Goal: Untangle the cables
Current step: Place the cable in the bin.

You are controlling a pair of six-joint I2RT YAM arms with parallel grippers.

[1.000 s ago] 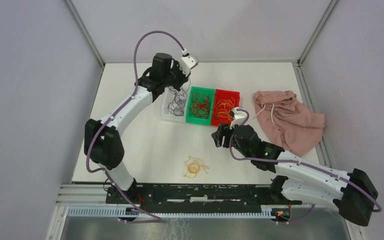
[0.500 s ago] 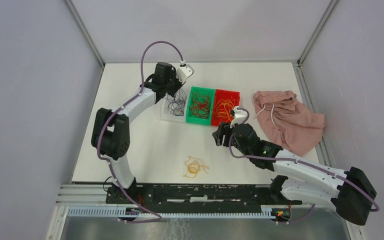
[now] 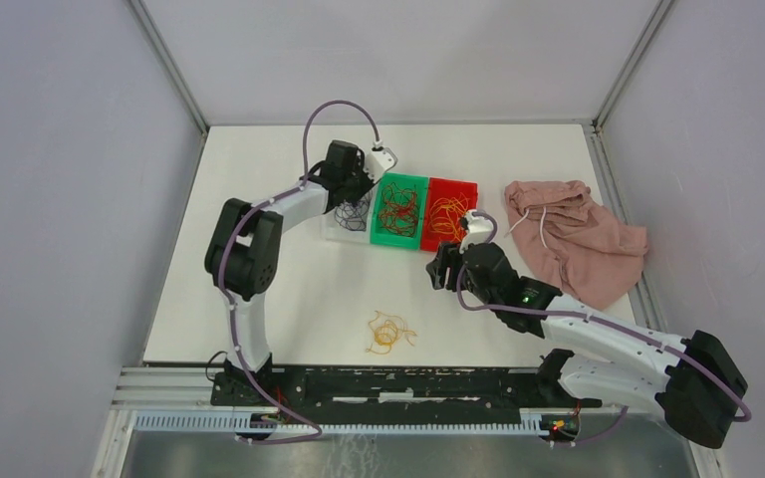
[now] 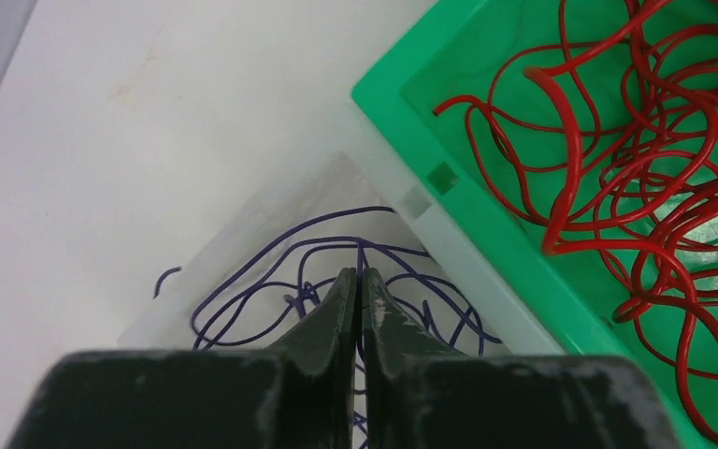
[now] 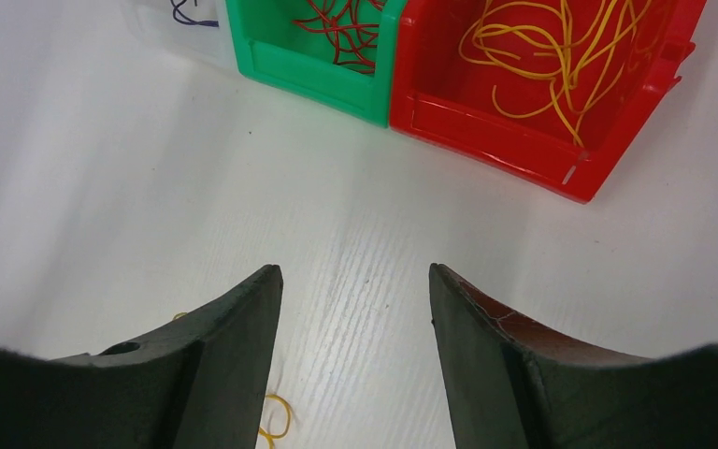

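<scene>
Left gripper has its jaws pressed together right over the purple cables in the clear bin; can't tell if a strand's caught. Right gripper is spread wide and empty above the table. Red cables sit in the green bin and yellow cables in the red bin, so it looks mostly sorted. One yellow clump is left out front. Versus a second ago, the left arm has folded in and dropped lower.

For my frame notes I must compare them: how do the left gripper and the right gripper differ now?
The left gripper is shut on a purple cable; the right gripper is open and empty. The left gripper is over the clear bin; the right gripper is over the table, before the green bin and red bin. Both are dark.
</scene>
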